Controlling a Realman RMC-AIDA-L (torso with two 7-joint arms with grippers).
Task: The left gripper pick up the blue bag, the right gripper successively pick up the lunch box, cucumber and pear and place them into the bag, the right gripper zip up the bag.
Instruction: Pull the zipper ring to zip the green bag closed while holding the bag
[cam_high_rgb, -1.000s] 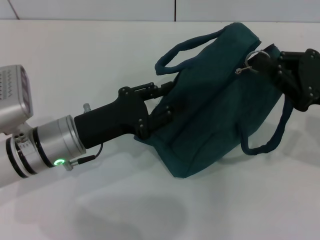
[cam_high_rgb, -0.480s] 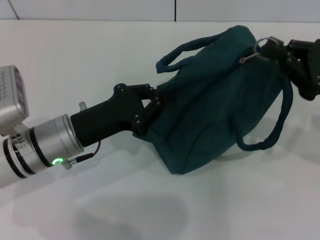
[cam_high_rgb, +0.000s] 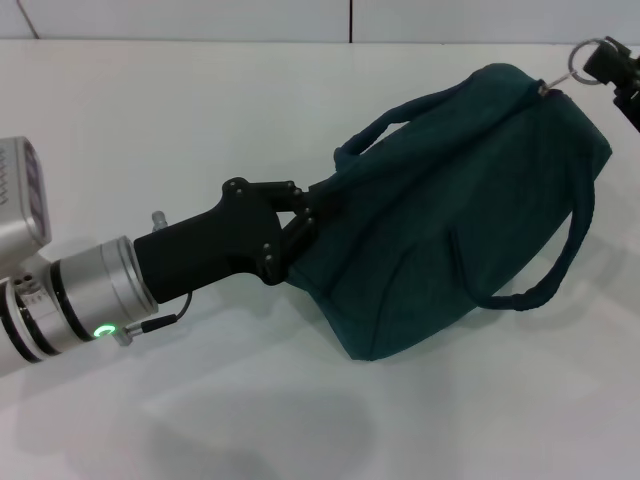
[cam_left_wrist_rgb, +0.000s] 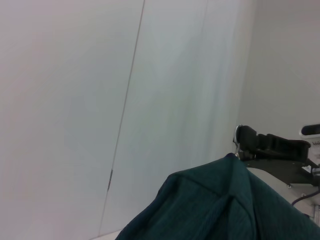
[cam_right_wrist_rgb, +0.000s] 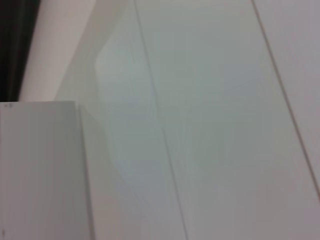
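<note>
Gripping blue bag (cam_high_rgb: 450, 240): L tool (cam_high_rgb: 300, 215)

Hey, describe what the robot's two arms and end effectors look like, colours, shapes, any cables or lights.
The left gripper is a black two-finger end effector with linked bars on a boxy black body, mounted on a silver cylindrical wrist with a glowing green ring and a thin black cable at its side. The right gripper is all black with boxy links; only its tip shows at the head view's edge.
</note>
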